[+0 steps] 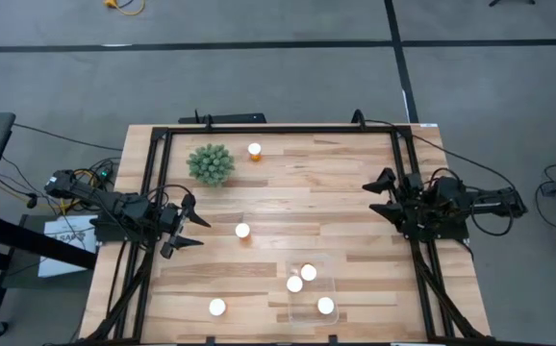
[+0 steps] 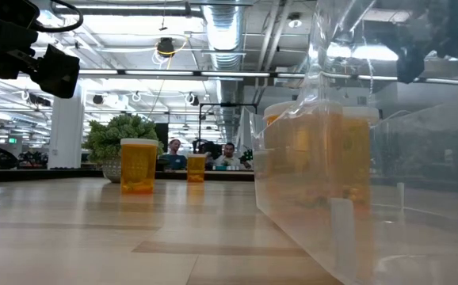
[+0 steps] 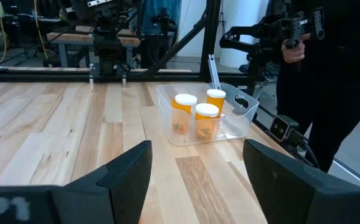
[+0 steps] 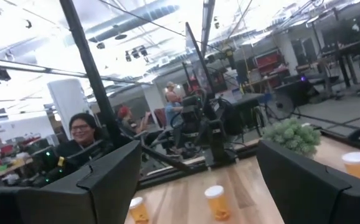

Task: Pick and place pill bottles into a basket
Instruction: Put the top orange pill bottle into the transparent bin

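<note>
Pincers spread and empty: left pincer point(image 1: 193, 231) at nine o'clock, right pincer point(image 1: 379, 195) at three; basket point(image 1: 332, 285) holds three pill bottles point(image 1: 308, 273), three wait outside.

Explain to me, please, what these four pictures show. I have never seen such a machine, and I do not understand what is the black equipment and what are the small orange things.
This is a robot with two dark arms at a wooden table. Each arm ends in a two-finger pincer. One picture looks straight down from above. One looks level across the table top. Two come from cameras on the arms' wrists.

The left pincer and the right pincer wait at opposite sides, both open and holding nothing.

The orange things are pill bottles with white caps. Three stand inside the clear plastic basket. Three stand outside it: one beside the spiky green plant, at, one near the middle, and one at the near edge. A black metal frame surrounds the work area.
</note>
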You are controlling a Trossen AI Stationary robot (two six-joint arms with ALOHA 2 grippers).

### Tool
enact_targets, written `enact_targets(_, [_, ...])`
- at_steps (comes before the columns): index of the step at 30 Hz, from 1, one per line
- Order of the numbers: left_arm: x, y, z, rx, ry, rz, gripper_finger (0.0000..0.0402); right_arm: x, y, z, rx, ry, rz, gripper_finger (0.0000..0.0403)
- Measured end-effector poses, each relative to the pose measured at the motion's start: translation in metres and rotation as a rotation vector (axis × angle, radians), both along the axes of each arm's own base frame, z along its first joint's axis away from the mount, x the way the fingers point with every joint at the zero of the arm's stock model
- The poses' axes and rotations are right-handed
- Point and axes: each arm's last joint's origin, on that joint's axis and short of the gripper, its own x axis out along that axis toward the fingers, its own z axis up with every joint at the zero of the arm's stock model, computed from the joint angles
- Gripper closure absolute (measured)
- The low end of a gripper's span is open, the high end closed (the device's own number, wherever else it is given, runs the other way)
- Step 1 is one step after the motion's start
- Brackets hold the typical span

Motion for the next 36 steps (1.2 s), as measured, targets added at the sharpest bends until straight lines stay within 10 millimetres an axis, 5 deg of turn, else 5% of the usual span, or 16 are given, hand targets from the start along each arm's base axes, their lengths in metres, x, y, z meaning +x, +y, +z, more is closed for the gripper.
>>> enact_targets(25, [0.000,0.000,0.000,0.000,0.000,0.000,0.0159,0.008,0.004,-0.039,-0.069,0.229,0.098,0.0092])
enact_targets(36, [0.000,0.000,0.000,0.000,0.000,0.000,0.0159,0.008,0.004,-0.039,-0.071,0.252,0.098,0.0092])
